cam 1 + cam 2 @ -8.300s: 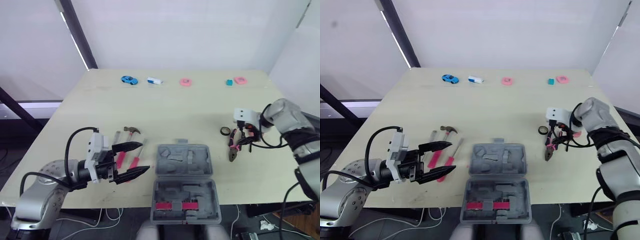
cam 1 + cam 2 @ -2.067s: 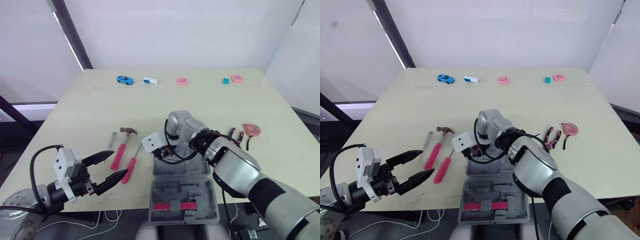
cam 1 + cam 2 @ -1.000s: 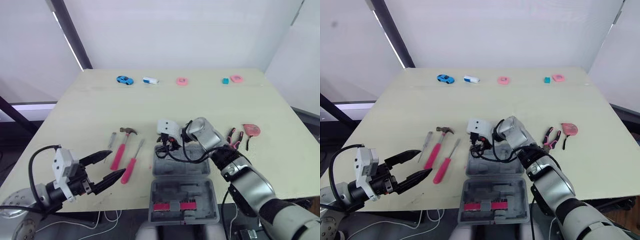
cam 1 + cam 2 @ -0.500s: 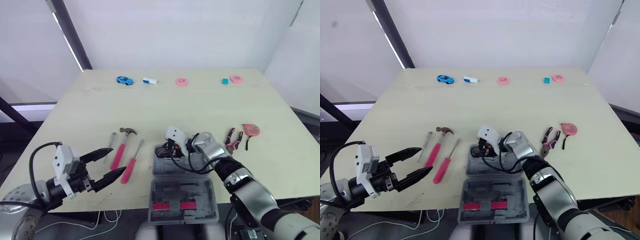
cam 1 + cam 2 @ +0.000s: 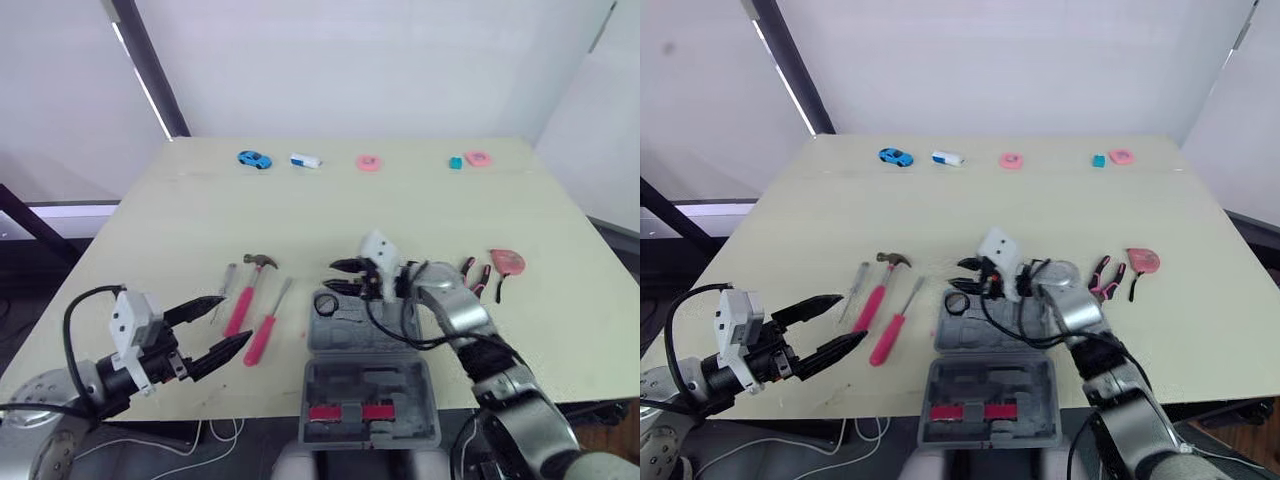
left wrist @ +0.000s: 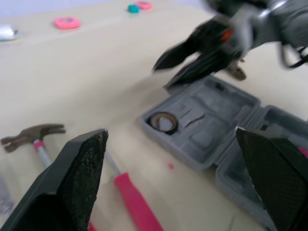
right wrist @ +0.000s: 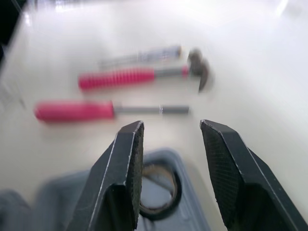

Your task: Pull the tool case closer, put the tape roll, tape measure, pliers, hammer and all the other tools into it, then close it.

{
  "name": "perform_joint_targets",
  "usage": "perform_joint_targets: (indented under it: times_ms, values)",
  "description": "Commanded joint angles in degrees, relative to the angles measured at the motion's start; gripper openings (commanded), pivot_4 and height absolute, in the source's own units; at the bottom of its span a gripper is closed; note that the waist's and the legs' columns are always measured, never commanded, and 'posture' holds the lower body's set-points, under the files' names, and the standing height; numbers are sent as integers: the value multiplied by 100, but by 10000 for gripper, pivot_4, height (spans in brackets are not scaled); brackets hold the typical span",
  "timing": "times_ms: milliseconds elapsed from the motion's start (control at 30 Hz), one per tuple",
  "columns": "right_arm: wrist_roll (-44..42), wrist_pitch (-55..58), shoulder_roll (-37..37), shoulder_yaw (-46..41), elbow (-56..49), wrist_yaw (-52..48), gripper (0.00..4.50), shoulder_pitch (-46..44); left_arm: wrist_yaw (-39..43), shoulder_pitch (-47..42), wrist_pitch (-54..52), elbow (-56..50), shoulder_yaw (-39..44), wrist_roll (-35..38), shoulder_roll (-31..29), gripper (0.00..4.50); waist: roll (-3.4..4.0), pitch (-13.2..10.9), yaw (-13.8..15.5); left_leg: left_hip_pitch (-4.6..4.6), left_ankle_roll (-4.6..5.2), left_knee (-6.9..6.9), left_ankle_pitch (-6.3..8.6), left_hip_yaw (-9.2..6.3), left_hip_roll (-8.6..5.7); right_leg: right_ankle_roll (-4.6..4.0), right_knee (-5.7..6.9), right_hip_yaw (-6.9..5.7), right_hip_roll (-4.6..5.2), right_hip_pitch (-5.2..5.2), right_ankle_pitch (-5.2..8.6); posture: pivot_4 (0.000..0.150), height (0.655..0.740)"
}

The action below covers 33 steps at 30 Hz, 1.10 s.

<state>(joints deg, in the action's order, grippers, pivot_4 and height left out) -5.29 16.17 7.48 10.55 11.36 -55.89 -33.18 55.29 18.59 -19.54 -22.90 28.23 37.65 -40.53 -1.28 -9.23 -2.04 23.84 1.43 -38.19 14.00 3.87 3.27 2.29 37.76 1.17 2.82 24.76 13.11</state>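
The worktop (image 5: pixel 350 210) carried the tool case (image 5: pixel 370 385) open flat at its near edge, within reach of both arms. My left claw (image 5: pixel 237 318) hovered wide open and empty beside the hammer (image 5: pixel 243 298) and screwdriver (image 5: pixel 262 335), placed, I judged, to take those. My right claw (image 5: pixel 342 276) hung partly open, holding nothing, over the case's far corner. Pliers (image 5: pixel 1100 276) and tape measure (image 5: pixel 1143 260) lay outside the case, on the right. The tape roll (image 5: pixel 327 304) sat in that corner pocket.
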Motion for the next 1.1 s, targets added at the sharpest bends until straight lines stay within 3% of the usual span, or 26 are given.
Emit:
perform_joint_targets:
  times_ms: [33,133,333,633,700,833,867,1100]
  values:
    - [-688,402,666,-800,-1527,78,19724,912,-205,125,163,69,294,-23,184,45000,-2,1,31,1,0,0,0,2,0,0,-4,0,1,0,0,1500,7395]
    - [-1074,523,1172,-1496,-2193,256,19724,1663,-262,195,285,255,321,-151,305,45000,-4,0,40,0,0,0,0,5,-4,0,-9,2,6,-1,1,1500,7395]
    - [-1486,303,1842,-2902,-2577,635,19724,3218,-327,125,570,823,346,-338,480,45000,-9,3,22,-11,1,-2,0,3,1,2,-4,5,-5,-2,3,1500,7395]
    - [-2161,-376,1532,-4478,-2682,1084,19724,5182,-80,-78,1009,2138,577,-463,391,45000,-19,9,36,-8,2,-1,1,5,1,20,-7,10,-3,-2,14,1500,7395]
    - [-2193,-564,1487,-4648,-2509,1161,24798,5376,-24,-121,1045,2319,601,-448,349,45000,-22,11,32,-8,1,-1,1,7,2,22,-11,10,1,-1,15,1500,7395]
    - [-2315,-1077,1462,-4911,-2106,998,41843,5752,101,-137,1085,2669,554,-460,361,45000,-24,14,5,-18,-12,-4,9,-6,11,25,-10,10,23,1,17,1500,7395]
    - [-2360,-1124,1481,-4920,-2077,975,44391,5794,101,-151,1091,2672,556,-450,366,45000,-24,14,3,-18,-17,-4,11,-7,15,25,-10,10,28,3,17,1500,7395]
    - [-2495,-1108,1701,-4785,-1818,904,44391,5829,325,-41,1018,2527,471,-420,293,45000,-26,16,1,-16,-25,-2,16,-9,18,23,-13,5,40,4,15,1500,7395]
